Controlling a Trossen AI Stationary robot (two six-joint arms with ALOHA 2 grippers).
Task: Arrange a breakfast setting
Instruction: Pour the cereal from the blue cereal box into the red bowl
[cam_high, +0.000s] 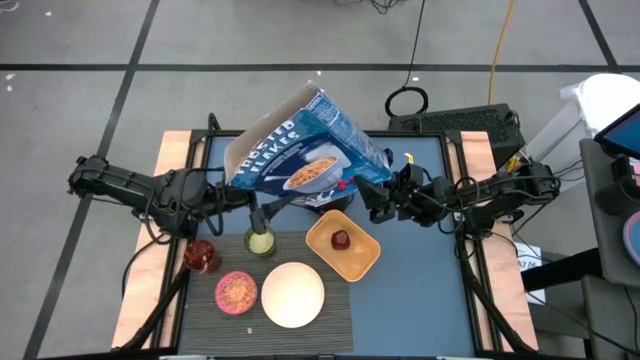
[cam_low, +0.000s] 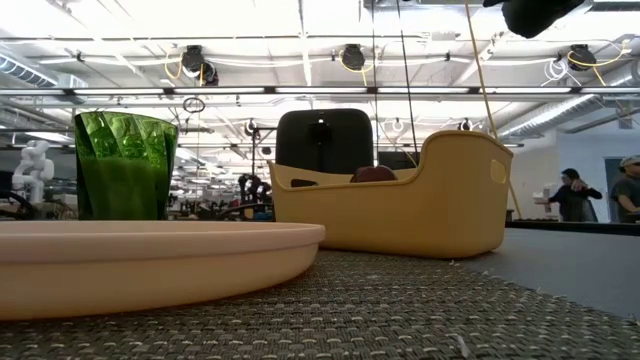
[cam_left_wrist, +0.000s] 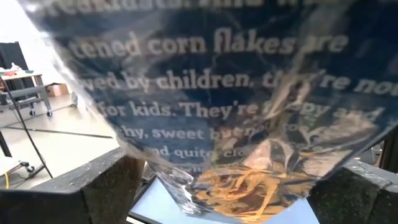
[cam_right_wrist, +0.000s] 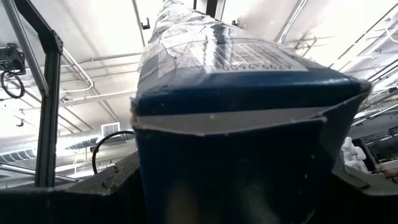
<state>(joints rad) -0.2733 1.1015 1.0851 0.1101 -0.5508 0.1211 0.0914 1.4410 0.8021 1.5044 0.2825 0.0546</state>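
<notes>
A blue cereal box (cam_high: 305, 150) is held tilted in the air above the table's far middle, its open flap end toward the left. My left gripper (cam_high: 252, 203) is open at its left end and my right gripper (cam_high: 383, 192) is shut on its right end. On the dark ribbed placemat (cam_high: 330, 320) stand a round white plate (cam_high: 293, 294), a pink bowl (cam_high: 237, 291) with flakes in it, a small green cup (cam_high: 260, 240) and a red glass (cam_high: 202, 256). The toast slice and the spoon are out of view. My left gripper is open at the box's lower part near its open end (cam_left_wrist: 205, 174), the two fingers (cam_left_wrist: 106, 186) wide apart; the printed wall is creased in there. The fingers come from the table's left. The box is lifted clear. My right gripper holds the box's closed bottom end (cam_right_wrist: 230, 124), pinched between the two fingers (cam_right_wrist: 93, 193) on its two sides. The fingers come from the table's right, along the box. The box is lifted clear and slants up toward the left.
A tan basket (cam_high: 343, 243) with a small dark red thing in it stands to the right of the cup, partly on the placemat. A dark thing (cam_low: 323, 140) stands behind it under the box. The blue table top (cam_high: 420, 290) is bare at the right.
</notes>
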